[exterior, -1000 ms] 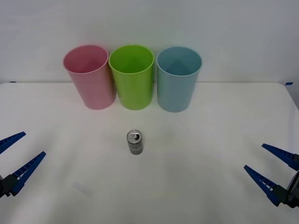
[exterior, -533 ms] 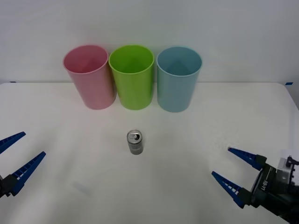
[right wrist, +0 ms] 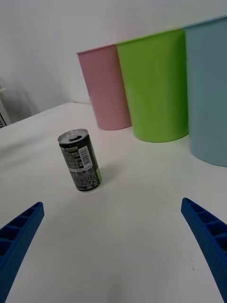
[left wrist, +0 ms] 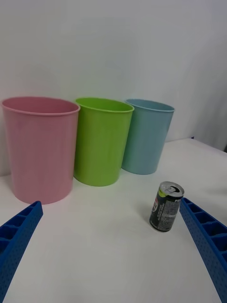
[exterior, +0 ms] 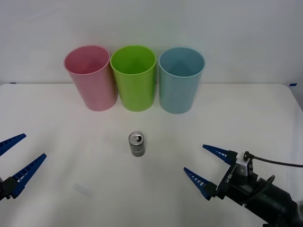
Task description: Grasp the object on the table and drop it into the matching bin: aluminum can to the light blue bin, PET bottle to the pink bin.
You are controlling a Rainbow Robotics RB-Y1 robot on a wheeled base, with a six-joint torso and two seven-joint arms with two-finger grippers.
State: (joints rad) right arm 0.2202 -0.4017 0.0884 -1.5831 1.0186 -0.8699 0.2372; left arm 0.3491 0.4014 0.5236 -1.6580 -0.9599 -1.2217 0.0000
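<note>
A small black aluminum can (exterior: 137,144) (right wrist: 80,160) (left wrist: 166,207) with a pull-tab top stands upright in the middle of the white table (exterior: 71,142). Behind it stand the pink bin (exterior: 91,77) (right wrist: 105,87) (left wrist: 39,148) at the left and the light blue bin (exterior: 180,79) (right wrist: 208,90) (left wrist: 145,136) at the right. My right gripper (exterior: 204,166) (right wrist: 113,251) hangs open over the table to the right of the can and nearer the front, pointing toward it. My left gripper (exterior: 16,158) (left wrist: 113,251) waits open at the table's left edge.
A lime green bin (exterior: 134,77) (right wrist: 155,85) (left wrist: 100,140) stands between the pink and light blue ones, the three close together in a row at the back. A white wall rises behind them. Bare tabletop surrounds the can.
My right gripper has moved left from the table's right edge toward the can, staying open. The left gripper, the can and the bins have not moved.
</note>
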